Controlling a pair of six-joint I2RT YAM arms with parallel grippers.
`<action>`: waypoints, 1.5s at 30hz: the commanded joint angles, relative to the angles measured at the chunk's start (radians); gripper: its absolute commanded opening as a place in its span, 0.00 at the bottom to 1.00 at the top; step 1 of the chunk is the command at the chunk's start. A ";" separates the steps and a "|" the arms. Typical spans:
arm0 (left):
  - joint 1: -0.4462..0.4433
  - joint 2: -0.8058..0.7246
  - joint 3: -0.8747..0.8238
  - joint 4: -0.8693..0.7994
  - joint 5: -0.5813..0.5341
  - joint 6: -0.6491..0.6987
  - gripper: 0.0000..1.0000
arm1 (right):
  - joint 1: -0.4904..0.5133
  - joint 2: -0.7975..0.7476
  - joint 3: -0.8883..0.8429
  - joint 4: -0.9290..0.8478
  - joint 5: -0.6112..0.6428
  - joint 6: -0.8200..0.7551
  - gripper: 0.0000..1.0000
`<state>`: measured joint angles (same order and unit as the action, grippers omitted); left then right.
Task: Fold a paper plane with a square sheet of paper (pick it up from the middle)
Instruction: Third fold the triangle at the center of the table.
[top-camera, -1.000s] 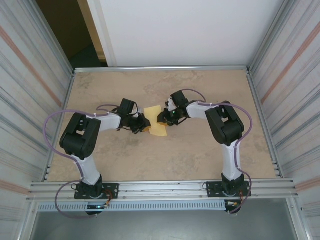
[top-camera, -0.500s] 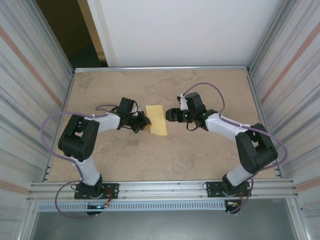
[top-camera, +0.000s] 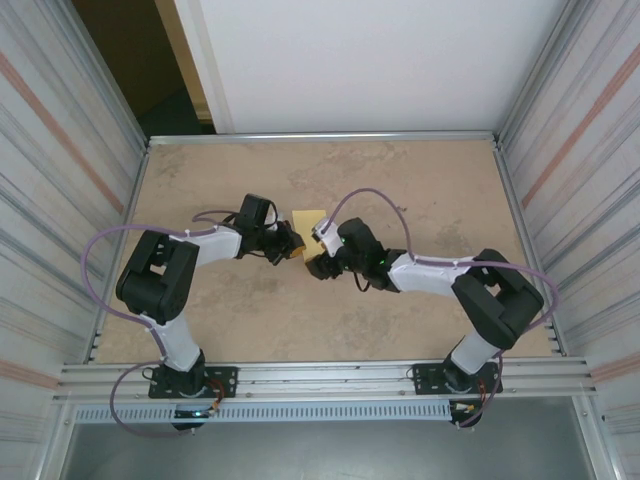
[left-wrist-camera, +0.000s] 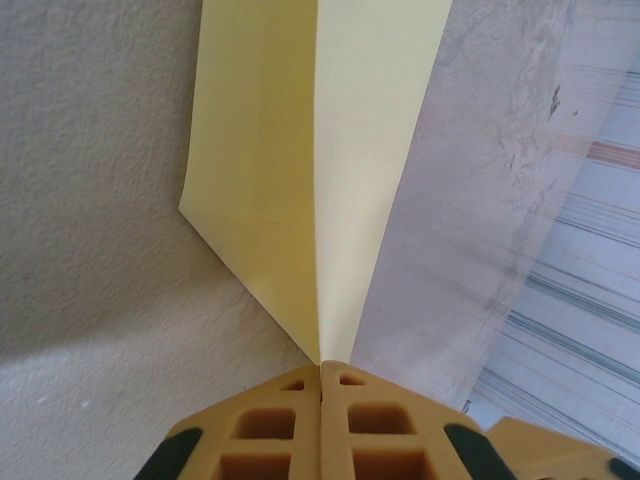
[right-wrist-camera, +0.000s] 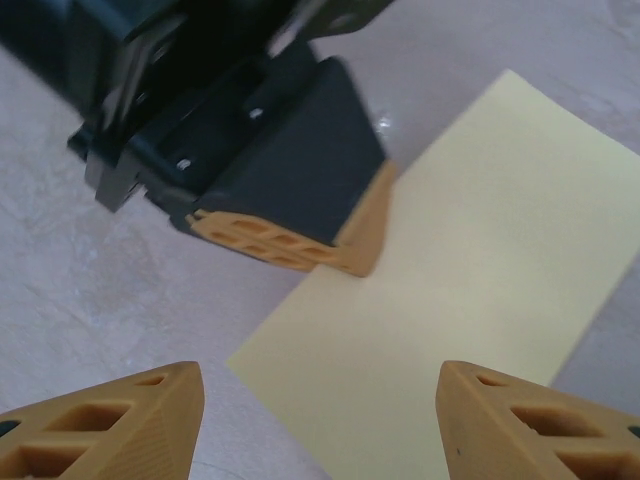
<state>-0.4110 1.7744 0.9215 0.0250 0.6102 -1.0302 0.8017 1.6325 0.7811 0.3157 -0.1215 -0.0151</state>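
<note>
The yellow square sheet of paper (top-camera: 307, 218) lies on the table folded double into a narrow rectangle (right-wrist-camera: 450, 290). Its two layers meet at a crease (left-wrist-camera: 310, 150). My left gripper (left-wrist-camera: 322, 365) is shut on the sheet's left edge, pinching both layers. In the top view the left gripper (top-camera: 290, 245) sits at the sheet's left side. My right gripper (right-wrist-camera: 320, 400) is open and hovers over the sheet's near end, fingers apart on either side of the corner, and it hides that end in the top view (top-camera: 318, 262). A paper plane is out of view.
The tan table (top-camera: 400, 180) is walled by striped curtains left and right, with an aluminium rail (top-camera: 320, 375) along the near edge. The two wrists are close together near the middle of the table.
The right arm let go of the sheet, swung out to the right with its jaws widening, then came back over the sheet's near end. The left gripper kept its hold and place.
</note>
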 joint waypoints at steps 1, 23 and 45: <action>-0.003 -0.035 0.008 -0.002 0.023 -0.012 0.05 | 0.015 0.050 -0.006 0.091 0.054 -0.150 0.64; -0.002 -0.018 0.018 -0.011 0.032 -0.010 0.07 | 0.038 0.096 -0.026 0.132 0.159 -0.236 0.43; 0.019 -0.072 -0.001 -0.061 -0.022 0.008 0.15 | 0.041 0.075 -0.017 0.064 0.005 -0.204 0.05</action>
<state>-0.4068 1.7706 0.9215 0.0067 0.6155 -1.0359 0.8322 1.7325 0.7616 0.4061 -0.0780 -0.2348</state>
